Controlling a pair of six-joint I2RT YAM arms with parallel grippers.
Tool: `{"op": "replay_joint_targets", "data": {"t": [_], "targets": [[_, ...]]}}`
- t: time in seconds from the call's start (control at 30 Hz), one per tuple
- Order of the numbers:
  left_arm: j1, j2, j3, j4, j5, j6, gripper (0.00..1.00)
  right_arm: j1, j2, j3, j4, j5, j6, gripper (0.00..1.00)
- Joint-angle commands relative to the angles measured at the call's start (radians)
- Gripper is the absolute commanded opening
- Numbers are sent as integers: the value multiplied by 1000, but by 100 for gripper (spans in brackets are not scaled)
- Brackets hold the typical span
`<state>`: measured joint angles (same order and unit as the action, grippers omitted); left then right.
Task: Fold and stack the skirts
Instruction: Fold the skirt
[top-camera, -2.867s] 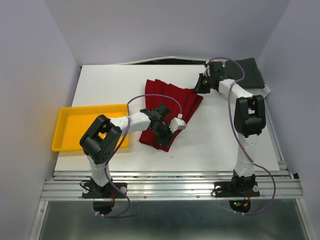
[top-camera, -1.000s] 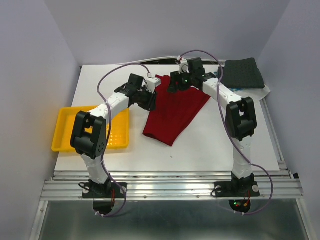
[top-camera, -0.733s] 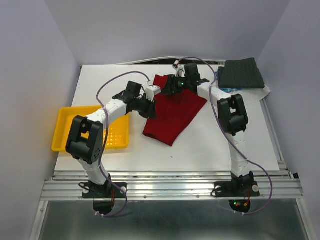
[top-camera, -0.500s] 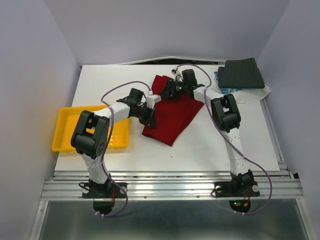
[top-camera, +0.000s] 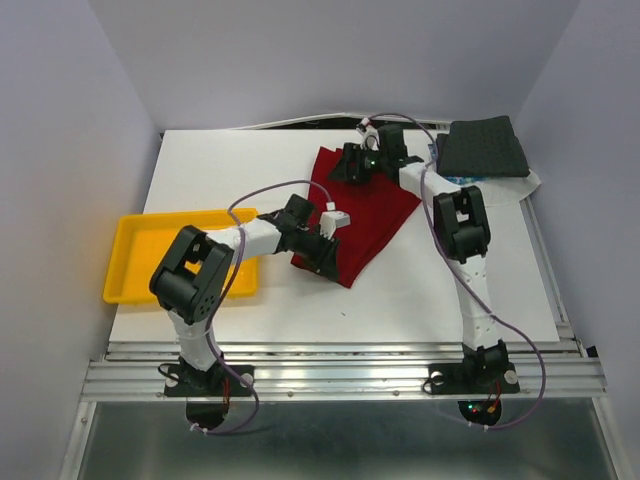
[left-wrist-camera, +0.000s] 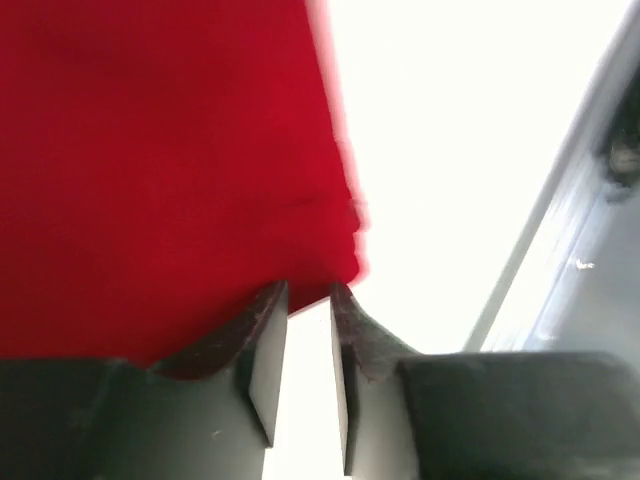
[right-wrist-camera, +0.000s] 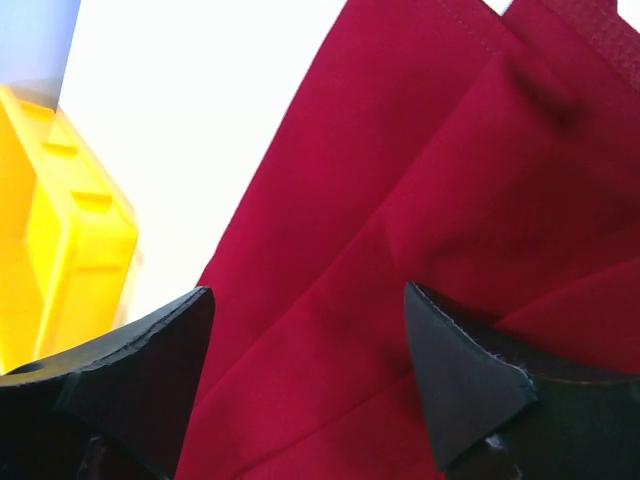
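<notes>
The deep red skirt (top-camera: 372, 212) lies flat at the table's middle, running from far to near. My left gripper (top-camera: 322, 260) is low at its near left corner. In the left wrist view its jaws (left-wrist-camera: 308, 292) stand a narrow gap apart just short of the red cloth's (left-wrist-camera: 170, 150) edge, with only white table between them. My right gripper (top-camera: 346, 166) hovers over the skirt's far end, wide open (right-wrist-camera: 310, 300) above the red folds (right-wrist-camera: 400, 200), gripping nothing. The dark charcoal skirt (top-camera: 483, 147) lies folded at the back right, with a bit of blue cloth (top-camera: 438, 150) showing under it.
A yellow tray (top-camera: 130, 222) sits at the table's left edge, next to the left arm, and shows at the left of the right wrist view (right-wrist-camera: 60, 230). The table's metal rail (top-camera: 340, 352) runs along the near edge.
My left gripper has moved up the skirt's left edge and back down to its near left corner, shutting and then opening again. The right gripper shifted left over the far end and opened wider.
</notes>
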<state>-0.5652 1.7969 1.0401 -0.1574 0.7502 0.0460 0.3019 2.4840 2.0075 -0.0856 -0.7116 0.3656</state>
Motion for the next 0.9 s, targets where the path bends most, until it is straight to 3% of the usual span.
{"op": "replay_joint_targets", "data": {"t": [0.0, 0.17, 0.27, 0.3, 0.33, 0.4, 0.57, 0.87], "targets": [[-73, -189, 9, 59, 35, -30, 50, -3, -261, -53, -147, 29, -103, 82], [-67, -391, 12, 38, -119, -5, 58, -73, -581, -370, -197, 152, -7, 84], [-67, -512, -38, 50, -286, 61, 71, -95, -772, -613, -207, 212, 52, 85], [-65, -540, -55, 61, -339, 93, 84, -95, -833, -712, -229, 199, 73, 85], [-65, -565, -70, 65, -445, 129, 90, -95, -852, -758, -235, 180, 91, 86], [-61, -609, -103, 73, -532, 205, 98, -95, -864, -864, -253, 112, 143, 85], [-29, -617, -91, 33, -597, 247, 98, -95, -752, -983, -280, 87, 174, 89], [-4, -643, -156, 33, -563, 180, 98, -95, -689, -1116, -53, 130, 314, 96]]}}
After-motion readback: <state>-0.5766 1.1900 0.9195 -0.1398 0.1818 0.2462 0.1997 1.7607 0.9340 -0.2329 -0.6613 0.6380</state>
